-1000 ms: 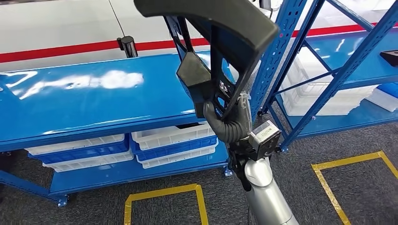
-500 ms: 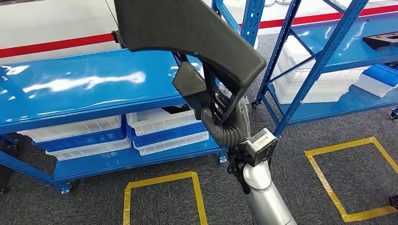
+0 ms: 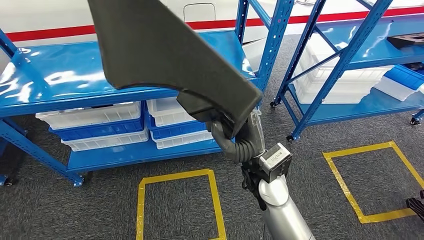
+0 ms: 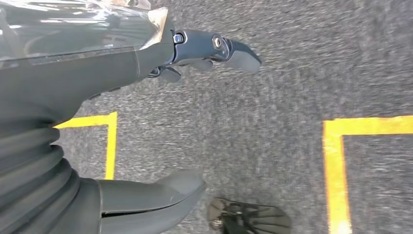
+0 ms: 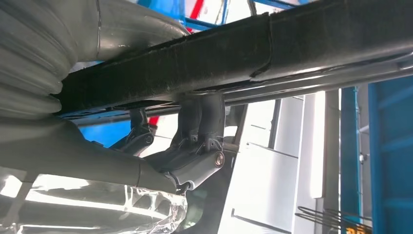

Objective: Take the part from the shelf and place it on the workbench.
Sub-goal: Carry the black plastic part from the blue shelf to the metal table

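Observation:
A large dark grey part (image 3: 165, 55), flat and curved, is held up close in front of the head camera. My right hand (image 3: 240, 137) grips it from below at its lower end, with the silver arm rising under it. In the right wrist view the fingers (image 5: 199, 122) curl around the part's (image 5: 292, 44) edge. The blue workbench (image 3: 60, 80) stands behind the part, to the left. My left hand (image 4: 73, 78) hangs over grey carpet, holding nothing, with its fingers (image 4: 214, 46) and thumb (image 4: 160, 195) well apart.
White and blue bins (image 3: 100, 125) are stacked under the workbench. A blue shelf rack (image 3: 350, 55) stands to the right, with another dark part (image 3: 405, 40) on it and white bins (image 3: 340, 85) below. Yellow squares (image 3: 175, 205) are taped on the carpet.
The whole picture has shifted, so the camera has moved; the workbench now shows its left upright too. The held part now reaches further toward the upper left of the head view.

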